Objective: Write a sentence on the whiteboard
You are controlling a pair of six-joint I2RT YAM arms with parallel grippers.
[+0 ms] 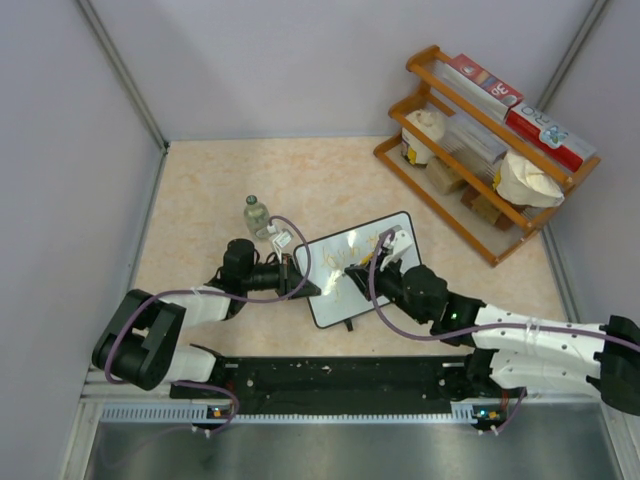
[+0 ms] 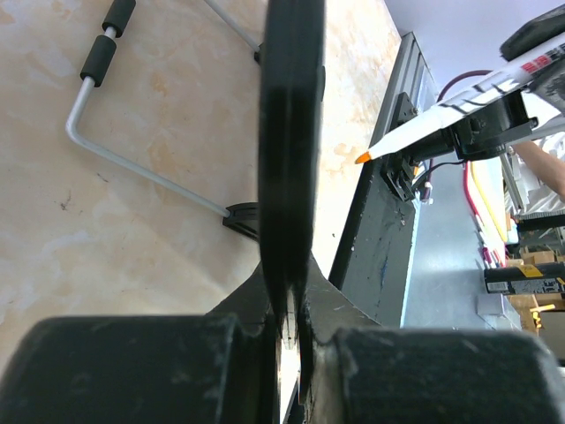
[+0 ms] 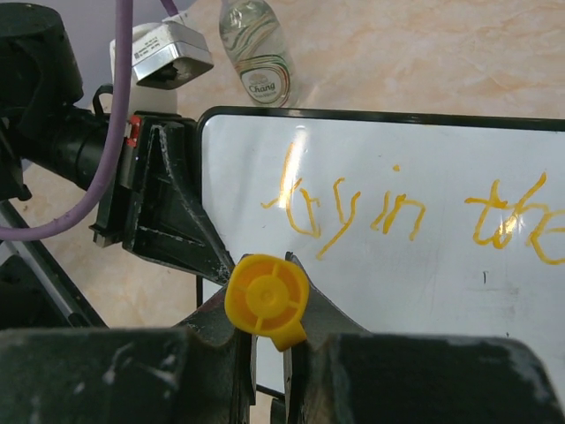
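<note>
The whiteboard (image 1: 345, 290) stands tilted at the table's middle, and in the right wrist view (image 3: 441, 291) it carries the sentence (image 3: 388, 208) in orange script. My left gripper (image 1: 303, 285) is shut on the board's left edge, which shows edge-on in the left wrist view (image 2: 291, 132) between its fingers (image 2: 296, 300). My right gripper (image 1: 372, 268) is over the board, shut on a white marker (image 2: 441, 106). The marker's yellow rear cap (image 3: 267, 299) sits between the jaws. Its orange tip (image 2: 363, 157) shows a small gap from the board face.
A clear bottle (image 1: 257, 215) stands just behind the board's left corner. A wooden rack (image 1: 480, 140) with boxes and bags is at the back right. The board's wire stand (image 2: 97, 62) rests on the table. A black rail (image 1: 330, 375) runs along the near edge.
</note>
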